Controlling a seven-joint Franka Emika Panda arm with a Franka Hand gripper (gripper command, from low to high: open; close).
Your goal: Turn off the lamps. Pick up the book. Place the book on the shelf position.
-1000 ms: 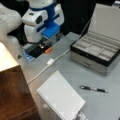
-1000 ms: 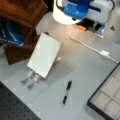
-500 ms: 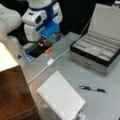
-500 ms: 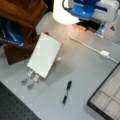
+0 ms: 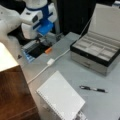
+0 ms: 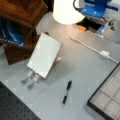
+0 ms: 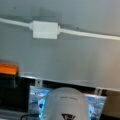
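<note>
All views soft, blurred; lamp shade point(image 6: 67, 11) glowing, overexposed; warm glare on table point(image 6: 82, 75) beneath

Arm point(image 5: 37, 18) shifted slightly toward front view's right; lamp point(image 6: 67, 11) glowing as before.

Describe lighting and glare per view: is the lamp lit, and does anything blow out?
In a front view the lamp shade glows, blown out, with warm spill on the table; in a front view it reads pale yellow; wrist view is evenly lit, the switch soft, no pincer visible.
</note>
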